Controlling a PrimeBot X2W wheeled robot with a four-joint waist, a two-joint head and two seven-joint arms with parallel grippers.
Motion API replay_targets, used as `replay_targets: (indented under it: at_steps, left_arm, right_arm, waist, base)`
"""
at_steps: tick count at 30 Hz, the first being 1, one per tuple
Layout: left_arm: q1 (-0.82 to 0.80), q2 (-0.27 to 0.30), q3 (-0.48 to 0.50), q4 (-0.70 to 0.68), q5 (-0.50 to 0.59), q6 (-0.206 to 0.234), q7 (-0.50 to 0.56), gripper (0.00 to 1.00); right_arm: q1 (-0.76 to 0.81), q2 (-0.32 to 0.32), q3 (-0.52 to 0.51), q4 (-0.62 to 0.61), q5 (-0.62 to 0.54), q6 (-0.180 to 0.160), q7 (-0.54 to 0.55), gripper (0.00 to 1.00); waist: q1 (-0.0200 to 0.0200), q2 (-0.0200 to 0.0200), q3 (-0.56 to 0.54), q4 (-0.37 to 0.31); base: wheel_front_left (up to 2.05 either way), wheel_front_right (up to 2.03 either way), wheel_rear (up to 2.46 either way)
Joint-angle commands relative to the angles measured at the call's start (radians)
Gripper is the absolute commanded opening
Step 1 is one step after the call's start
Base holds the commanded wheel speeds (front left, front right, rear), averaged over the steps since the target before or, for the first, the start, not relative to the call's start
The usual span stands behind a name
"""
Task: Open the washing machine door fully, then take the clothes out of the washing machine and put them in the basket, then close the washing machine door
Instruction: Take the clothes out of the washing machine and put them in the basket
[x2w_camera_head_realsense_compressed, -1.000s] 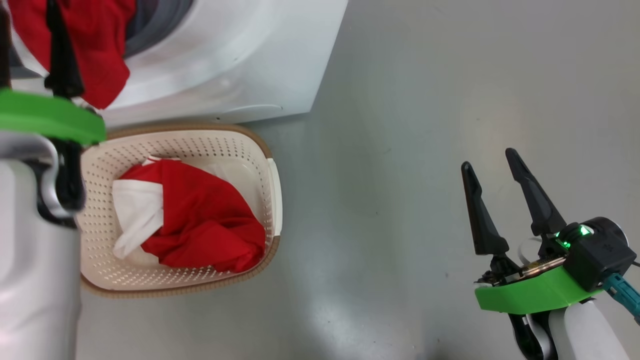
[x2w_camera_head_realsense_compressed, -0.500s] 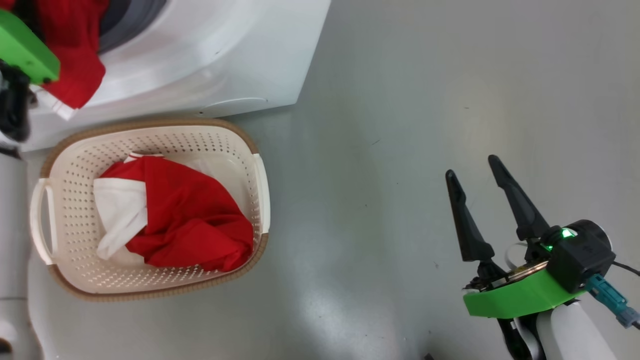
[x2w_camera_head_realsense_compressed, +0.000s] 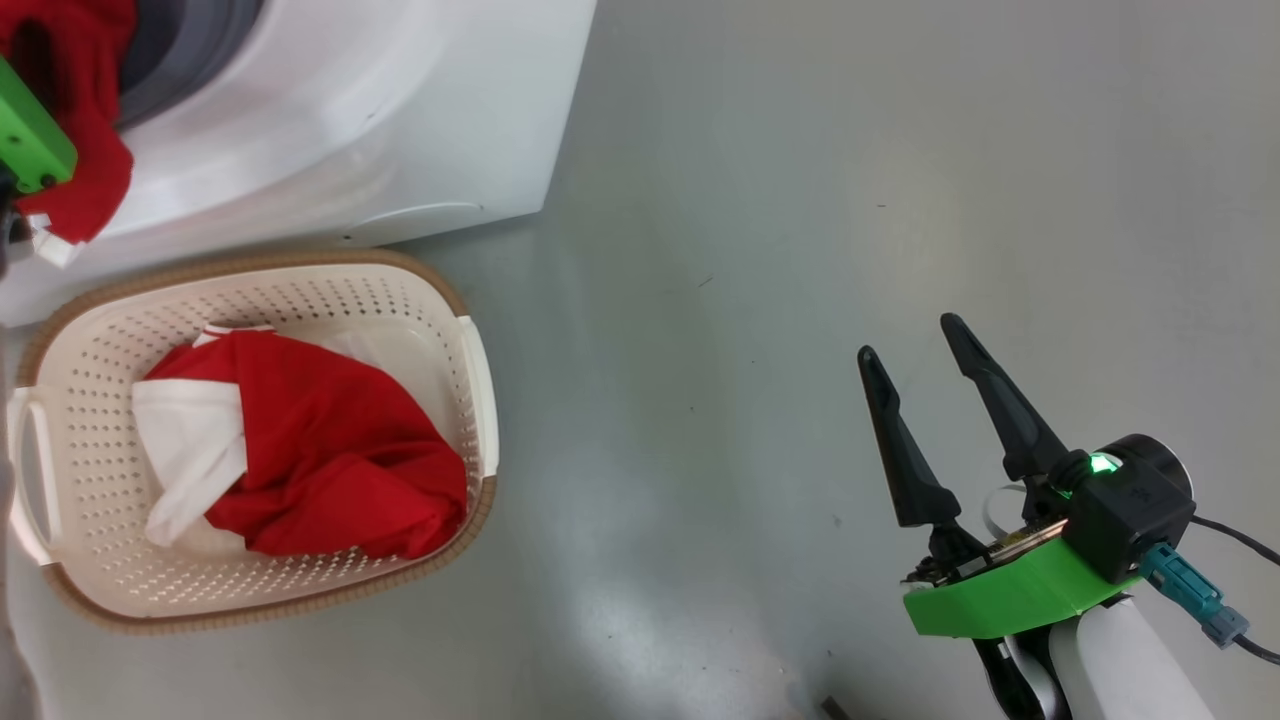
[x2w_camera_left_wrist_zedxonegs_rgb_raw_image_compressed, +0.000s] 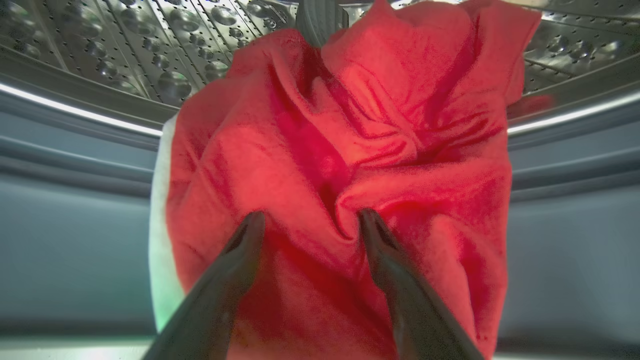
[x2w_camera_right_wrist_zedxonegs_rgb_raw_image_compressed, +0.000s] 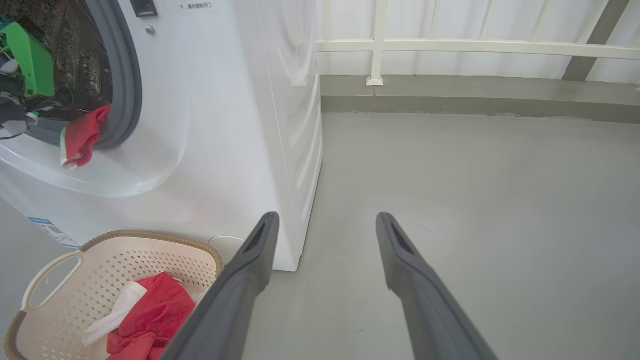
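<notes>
A red garment (x2w_camera_left_wrist_zedxonegs_rgb_raw_image_compressed: 350, 125) hangs over the grey gasket (x2w_camera_right_wrist_zedxonegs_rgb_raw_image_compressed: 127, 75) at the mouth of the white washing machine (x2w_camera_head_realsense_compressed: 350, 120), in front of the steel drum (x2w_camera_left_wrist_zedxonegs_rgb_raw_image_compressed: 150, 45). My left gripper (x2w_camera_left_wrist_zedxonegs_rgb_raw_image_compressed: 310, 217) is open, its fingers pressed into a fold of that cloth; its green wrist cover (x2w_camera_head_realsense_compressed: 30, 140) shows at the opening. More red and white clothes (x2w_camera_head_realsense_compressed: 320, 450) lie in the cream basket (x2w_camera_head_realsense_compressed: 300, 290) on the floor right before the machine. My right gripper (x2w_camera_head_realsense_compressed: 908, 335) hovers open and empty over bare floor far to the right. The door is out of view.
Grey floor (x2w_camera_head_realsense_compressed: 750, 200) stretches to the right of the machine and basket. In the right wrist view a low grey kerb (x2w_camera_right_wrist_zedxonegs_rgb_raw_image_compressed: 475, 97) and a white railing (x2w_camera_right_wrist_zedxonegs_rgb_raw_image_compressed: 450, 47) close off the far side. A blue label (x2w_camera_right_wrist_zedxonegs_rgb_raw_image_compressed: 45, 227) sits low on the machine's front.
The head camera has panned, shifting the whole picture left. My left arm has left the foreground and reached into the machine's mouth at the red garment. The right gripper keeps its pose.
</notes>
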Motion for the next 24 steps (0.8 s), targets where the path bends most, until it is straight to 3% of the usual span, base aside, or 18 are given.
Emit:
replay_targets:
  at_steps: [1, 7, 8, 10, 11, 12, 24]
  left_arm:
    - [-0.023, 0.059, 0.007, -0.011, 0.005, 0.006, 0.001, 1.0]
    - [-0.026, 0.063, -0.002, 0.022, 0.007, 0.005, -0.019, 1.0]
    - [-0.028, 0.063, -0.004, 0.025, 0.007, 0.003, -0.024, 0.82]
    - [-0.031, 0.064, -0.008, 0.026, 0.009, 0.001, -0.044, 0.14]
    - [-0.031, 0.064, -0.008, 0.026, 0.009, 0.001, -0.044, 0.14]
    - [-0.036, 0.063, -0.008, 0.029, 0.006, -0.003, -0.055, 0.0]
    - [-0.043, 0.067, -0.04, 0.012, 0.024, -0.037, -0.19, 0.0]
  right_arm:
    - [-0.001, -0.01, 0.024, -0.017, 0.012, 0.006, -0.006, 1.0]
    - [0.0, -0.01, 0.027, -0.013, 0.013, 0.006, -0.006, 1.0]
    - [-0.001, -0.01, 0.027, -0.013, 0.013, 0.006, -0.006, 1.0]
    - [-0.004, -0.01, 0.028, -0.014, 0.014, 0.006, -0.006, 1.0]
    - [-0.004, -0.01, 0.028, -0.014, 0.014, 0.006, -0.006, 1.0]
    - [-0.005, -0.01, 0.029, -0.014, 0.015, 0.006, -0.006, 1.0]
    - [-0.013, -0.01, 0.023, -0.016, 0.027, 0.006, -0.006, 1.0]
  waist:
    - [0.0, -0.0001, 0.002, -0.007]
    - [0.0, -0.0001, 0.004, -0.012]
    - [0.0, -0.0001, 0.004, -0.012]
    - [0.0, -0.0001, 0.005, -0.012]
    - [0.0, -0.0001, 0.005, -0.012]
    - [0.0, -0.0001, 0.006, -0.011]
    - [0.0, -0.0001, 0.02, -0.001]
  base:
    - [0.0, 0.0, 0.0]
    - [0.0, 0.0, 0.0]
    - [0.0, 0.0, 0.0]
    - [0.0, 0.0, 0.0]
    - [0.0, 0.0, 0.0]
    - [0.0, 0.0, 0.0]
    - [0.0, 0.0, 0.0]
